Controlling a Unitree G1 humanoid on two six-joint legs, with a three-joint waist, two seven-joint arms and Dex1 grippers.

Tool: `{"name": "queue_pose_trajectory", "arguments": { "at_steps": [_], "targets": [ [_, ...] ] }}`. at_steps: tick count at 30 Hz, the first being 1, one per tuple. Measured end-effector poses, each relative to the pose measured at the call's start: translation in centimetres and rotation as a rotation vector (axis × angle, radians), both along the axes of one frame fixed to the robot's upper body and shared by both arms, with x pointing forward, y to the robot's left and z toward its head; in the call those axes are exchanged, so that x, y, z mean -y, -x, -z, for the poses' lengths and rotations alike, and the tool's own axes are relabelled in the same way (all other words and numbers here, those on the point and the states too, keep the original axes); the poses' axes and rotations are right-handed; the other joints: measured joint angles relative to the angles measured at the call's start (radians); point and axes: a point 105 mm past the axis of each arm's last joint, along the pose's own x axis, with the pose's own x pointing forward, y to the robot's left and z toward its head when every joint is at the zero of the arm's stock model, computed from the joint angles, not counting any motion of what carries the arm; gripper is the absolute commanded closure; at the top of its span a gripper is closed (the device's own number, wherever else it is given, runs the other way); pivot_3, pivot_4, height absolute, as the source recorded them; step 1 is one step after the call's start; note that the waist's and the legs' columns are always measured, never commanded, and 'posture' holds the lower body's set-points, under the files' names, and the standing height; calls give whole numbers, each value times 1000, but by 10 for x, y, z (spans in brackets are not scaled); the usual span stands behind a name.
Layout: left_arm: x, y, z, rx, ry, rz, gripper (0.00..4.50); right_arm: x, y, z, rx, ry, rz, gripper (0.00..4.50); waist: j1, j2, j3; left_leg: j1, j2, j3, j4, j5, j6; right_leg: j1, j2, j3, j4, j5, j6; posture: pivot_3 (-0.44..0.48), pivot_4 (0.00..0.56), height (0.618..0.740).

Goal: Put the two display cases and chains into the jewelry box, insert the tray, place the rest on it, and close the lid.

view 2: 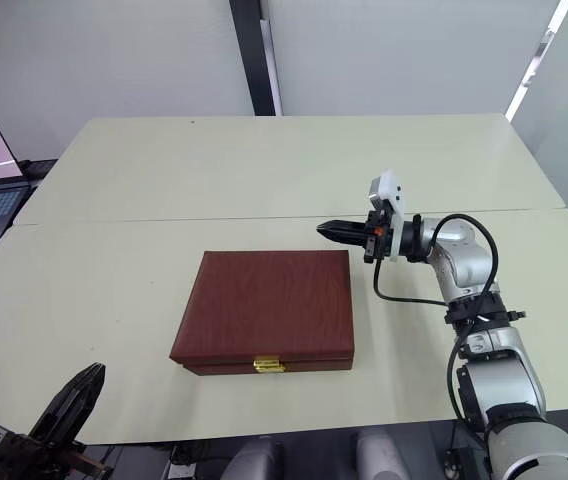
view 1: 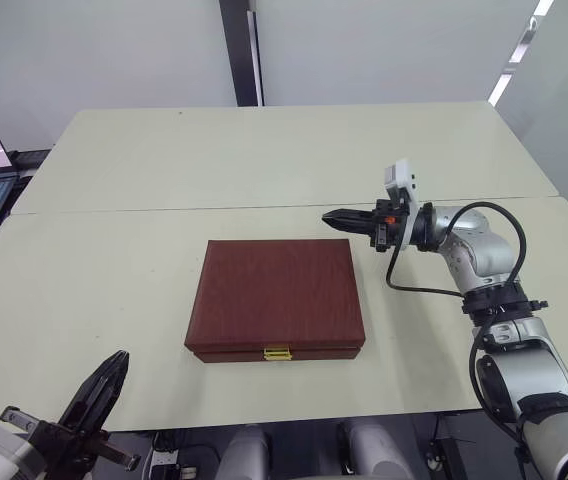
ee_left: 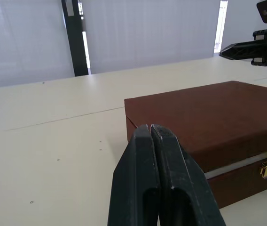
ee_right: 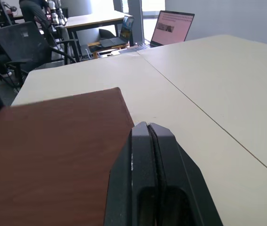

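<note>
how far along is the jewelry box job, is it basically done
It looks finished. The lid lies flat on the jewelry box, with the gold clasp at the front, though whether it is latched cannot be told. Both grippers are shut and empty: the right gripper hovers by the box's far right corner, the left gripper hangs near the table edge.

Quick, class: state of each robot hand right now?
Left hand: closed, holding nothing.
Right hand: closed, holding nothing, hovering by the jewelry box.

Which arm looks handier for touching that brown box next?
Probably the right: its shut gripper hovers at the jewelry box's far right corner, while the left gripper sits off its near left corner.
</note>
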Motion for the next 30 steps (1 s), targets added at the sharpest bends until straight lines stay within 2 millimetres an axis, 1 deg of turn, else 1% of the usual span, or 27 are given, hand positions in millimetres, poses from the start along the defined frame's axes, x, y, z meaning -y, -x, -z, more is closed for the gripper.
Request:
{"name": "queue_pose_trajectory", "arguments": {
  "at_steps": [5,10,11,14,17,18,19,20,22,23,25,26,27,29,30],
  "targets": [
    [-5,-3,5,-24,-2,-8,4474,4,-2,1,15,16,18,4500,1,0,0,0,0,0,0,0,0,0,0,0,0,0,0,0,150,740],
    [-10,-12,9,-90,-4,8,4474,17,-4,8,11,38,65,4500,1,0,0,0,0,0,0,0,0,0,0,0,0,0,0,0,150,740],
    [-10,-19,8,-86,-12,9,4474,23,-3,11,7,43,81,4500,2,0,0,0,0,0,0,0,0,0,0,0,0,0,0,0,150,740],
    [-20,-43,7,-90,-41,-35,4474,42,0,27,-29,64,136,4500,15,0,0,0,-1,-1,0,0,0,1,0,-1,0,0,0,0,150,740],
    [-30,-65,7,-131,-32,-50,3895,61,4,35,-46,80,201,3903,19,0,0,0,-1,-2,0,0,0,1,0,-1,0,0,0,0,150,740],
    [-33,-72,8,-153,-19,-50,3617,69,5,38,-54,85,227,3709,21,0,0,0,-1,-2,0,0,0,1,0,-1,0,0,0,0,150,740],
    [-36,-80,9,-175,-10,-40,3276,77,8,40,-62,87,251,3388,22,0,0,0,-1,-1,0,0,0,1,0,-1,0,0,0,0,150,740],
    [-37,-84,9,-185,-11,-30,3022,81,10,43,-69,91,263,3170,22,0,0,0,-1,-1,0,0,0,0,0,-1,0,0,0,0,150,740],
    [-42,-99,7,-193,-14,1,2413,96,17,49,-93,86,302,2639,24,0,0,0,0,-1,0,0,0,0,0,-1,1,0,0,0,150,740],
    [-45,-107,7,-198,-11,12,2080,102,20,52,-103,86,322,2295,24,1,0,0,-1,-2,0,0,0,1,0,-2,1,0,0,0,150,740],
    [-51,-122,6,-221,-15,40,1496,116,24,55,-107,95,367,1799,25,1,0,0,-1,-1,0,0,0,1,0,-1,2,0,0,0,150,740],
    [-54,-130,7,-241,-16,54,1171,122,27,57,-106,101,388,1469,24,1,0,1,-1,-1,0,0,0,1,0,-1,1,0,0,0,150,740],
    [-57,-136,8,-251,-18,63,882,128,29,59,-105,111,404,1219,23,1,0,1,-1,-1,0,0,0,1,0,-1,1,0,0,0,150,740],
    [-62,-145,11,-286,-22,87,238,141,34,64,-105,141,441,573,22,1,0,0,-1,-1,0,0,0,1,0,-1,1,0,0,0,150,740],
    [-64,-147,14,-305,-25,97,0,145,37,67,-108,153,453,132,17,1,0,0,-1,0,-1,0,0,0,0,0,1,0,0,0,150,740]
  ]
}}
